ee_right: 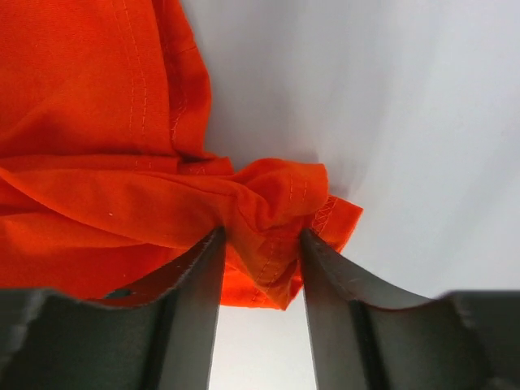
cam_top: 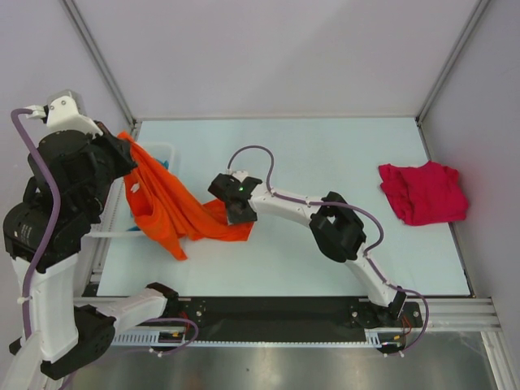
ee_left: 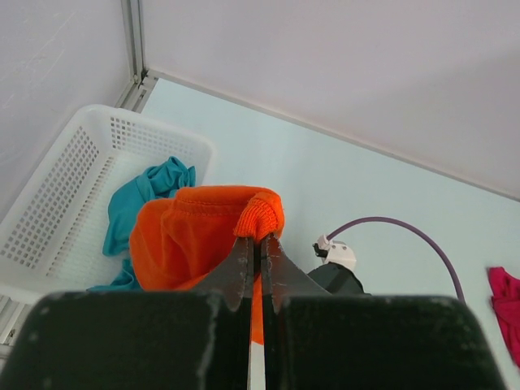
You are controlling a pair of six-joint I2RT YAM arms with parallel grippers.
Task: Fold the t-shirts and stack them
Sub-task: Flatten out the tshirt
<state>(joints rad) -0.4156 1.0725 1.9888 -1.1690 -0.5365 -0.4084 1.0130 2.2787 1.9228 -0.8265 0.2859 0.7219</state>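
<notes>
The orange t-shirt (cam_top: 166, 207) hangs from my left gripper (cam_top: 130, 150) and drapes down to the table at the left. In the left wrist view my left gripper (ee_left: 260, 237) is shut on its ribbed edge (ee_left: 260, 213). My right gripper (cam_top: 240, 215) is low on the table at the shirt's right corner. In the right wrist view it (ee_right: 262, 231) is closing on a bunched hem corner (ee_right: 276, 203) between its fingers, which stand a little apart. The crimson t-shirt (cam_top: 422, 192) lies roughly folded at the right of the table. The teal t-shirt (ee_left: 150, 191) lies in the basket.
The white mesh basket (ee_left: 65, 179) stands at the table's far left, under and behind the hanging orange shirt; its rim shows in the top view (cam_top: 162, 148). The right arm's purple cable (cam_top: 260, 154) loops over the table's middle. Enclosure walls ring the table.
</notes>
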